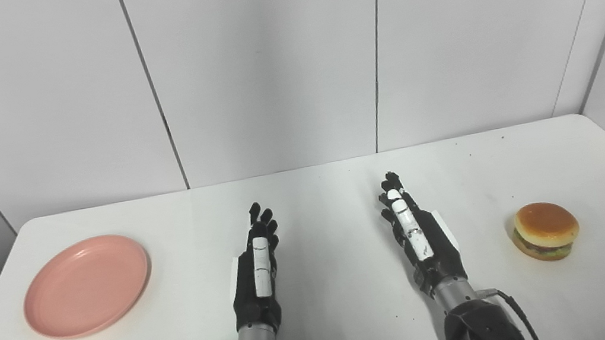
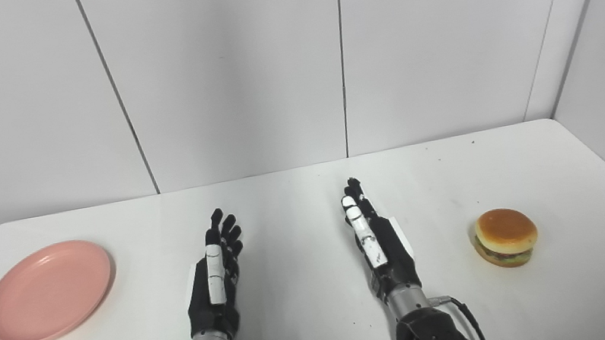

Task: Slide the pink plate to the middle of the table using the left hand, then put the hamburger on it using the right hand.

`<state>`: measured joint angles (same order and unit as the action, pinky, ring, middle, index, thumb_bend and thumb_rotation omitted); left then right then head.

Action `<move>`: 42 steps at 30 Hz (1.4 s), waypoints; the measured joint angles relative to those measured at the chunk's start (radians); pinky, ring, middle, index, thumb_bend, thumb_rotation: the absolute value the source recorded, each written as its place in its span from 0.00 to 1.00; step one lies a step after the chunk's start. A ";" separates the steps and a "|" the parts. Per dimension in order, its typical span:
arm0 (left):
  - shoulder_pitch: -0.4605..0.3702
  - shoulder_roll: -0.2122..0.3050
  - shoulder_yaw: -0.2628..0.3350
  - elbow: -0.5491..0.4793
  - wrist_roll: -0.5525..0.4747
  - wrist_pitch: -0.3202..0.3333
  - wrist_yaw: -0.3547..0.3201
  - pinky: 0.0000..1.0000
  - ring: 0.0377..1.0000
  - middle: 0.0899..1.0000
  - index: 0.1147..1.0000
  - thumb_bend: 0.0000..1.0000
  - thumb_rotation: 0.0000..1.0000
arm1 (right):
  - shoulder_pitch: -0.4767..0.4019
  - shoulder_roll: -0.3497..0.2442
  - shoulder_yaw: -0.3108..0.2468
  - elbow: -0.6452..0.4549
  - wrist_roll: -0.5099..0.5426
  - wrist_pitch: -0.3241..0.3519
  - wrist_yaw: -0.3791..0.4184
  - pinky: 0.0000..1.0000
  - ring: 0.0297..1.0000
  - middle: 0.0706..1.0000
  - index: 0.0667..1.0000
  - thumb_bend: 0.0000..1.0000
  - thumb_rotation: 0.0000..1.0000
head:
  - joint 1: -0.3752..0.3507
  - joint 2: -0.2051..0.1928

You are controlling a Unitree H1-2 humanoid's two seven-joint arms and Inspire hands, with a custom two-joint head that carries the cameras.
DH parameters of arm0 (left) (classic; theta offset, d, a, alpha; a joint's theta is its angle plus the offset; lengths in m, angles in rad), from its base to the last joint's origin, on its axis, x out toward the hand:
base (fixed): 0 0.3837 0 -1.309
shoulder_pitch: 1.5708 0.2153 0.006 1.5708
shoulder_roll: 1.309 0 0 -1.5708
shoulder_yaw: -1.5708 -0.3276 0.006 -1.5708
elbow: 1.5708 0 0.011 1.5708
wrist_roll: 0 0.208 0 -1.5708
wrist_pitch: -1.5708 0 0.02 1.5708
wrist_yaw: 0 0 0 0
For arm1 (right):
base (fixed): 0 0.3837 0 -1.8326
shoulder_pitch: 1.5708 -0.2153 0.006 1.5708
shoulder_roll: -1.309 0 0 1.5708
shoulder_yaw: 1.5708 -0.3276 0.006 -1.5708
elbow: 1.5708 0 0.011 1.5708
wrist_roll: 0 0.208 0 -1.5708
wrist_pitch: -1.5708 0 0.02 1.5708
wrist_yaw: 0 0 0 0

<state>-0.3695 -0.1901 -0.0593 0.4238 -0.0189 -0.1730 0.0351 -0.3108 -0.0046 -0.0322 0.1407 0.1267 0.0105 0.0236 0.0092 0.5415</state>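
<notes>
Both hands empty (fingers extended); pink plate (image 1: pixel 86 286) far left; hamburger (image 1: pixel 546 231) right.

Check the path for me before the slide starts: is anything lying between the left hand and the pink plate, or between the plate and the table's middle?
Nothing visible. Bare table lies between the left hand and the pink plate. The middle holds only both open hands; the hamburger sits beyond the right hand.

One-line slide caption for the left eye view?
Open left robot hand and right robot hand between pink plate and hamburger.
</notes>
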 measured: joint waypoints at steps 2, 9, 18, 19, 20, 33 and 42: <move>0.001 0.000 0.000 -0.001 0.000 0.001 0.000 1.00 0.98 0.98 1.00 0.78 1.00 | 0.000 0.000 0.000 0.000 0.000 0.000 0.000 1.00 1.00 1.00 1.00 0.54 0.89 | 0.000 0.000; 0.002 0.001 0.000 -0.004 0.000 0.005 0.000 1.00 0.98 0.98 1.00 0.79 1.00 | 0.000 0.000 0.001 0.000 -0.001 0.000 0.000 1.00 1.00 1.00 1.00 0.54 0.90 | 0.002 0.000; -0.004 -0.001 -0.003 0.012 0.002 -0.004 0.000 1.00 0.99 0.98 0.99 0.74 1.00 | 0.001 -0.001 -0.005 0.013 0.011 0.000 0.002 1.00 1.00 1.00 1.00 0.50 0.87 | 0.114 -0.037; -0.004 -0.002 -0.004 0.012 0.002 -0.006 0.000 1.00 0.99 0.98 0.99 0.74 1.00 | 0.001 -0.003 -0.007 0.013 0.016 0.000 0.004 1.00 1.00 1.00 1.00 0.50 0.87 | 0.159 -0.050; -0.004 -0.004 -0.004 0.013 0.002 -0.007 0.001 1.00 0.99 0.98 0.99 0.73 1.00 | 0.001 -0.006 -0.008 0.013 0.019 0.000 0.007 1.00 1.00 1.00 1.00 0.51 0.87 | 0.205 -0.064; -0.033 -0.016 0.020 0.030 0.019 -0.058 0.072 1.00 0.98 0.97 0.97 0.69 1.00 | -0.008 -0.031 -0.062 0.091 0.072 -0.068 0.047 1.00 0.99 0.99 1.00 0.57 0.82 | 0.405 -0.135; -0.001 0.072 0.147 -0.109 -0.060 0.065 0.072 1.00 0.96 0.94 0.95 0.78 1.00 | 0.025 -0.030 -0.063 0.007 0.063 -0.032 0.018 1.00 0.97 0.97 0.98 0.56 0.80 | 0.459 -0.163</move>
<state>-0.3705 -0.1177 0.0875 0.3146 -0.0794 -0.1079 0.1066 -0.2857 -0.0347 -0.0953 0.1477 0.1897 -0.0214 0.0421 0.4678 0.3789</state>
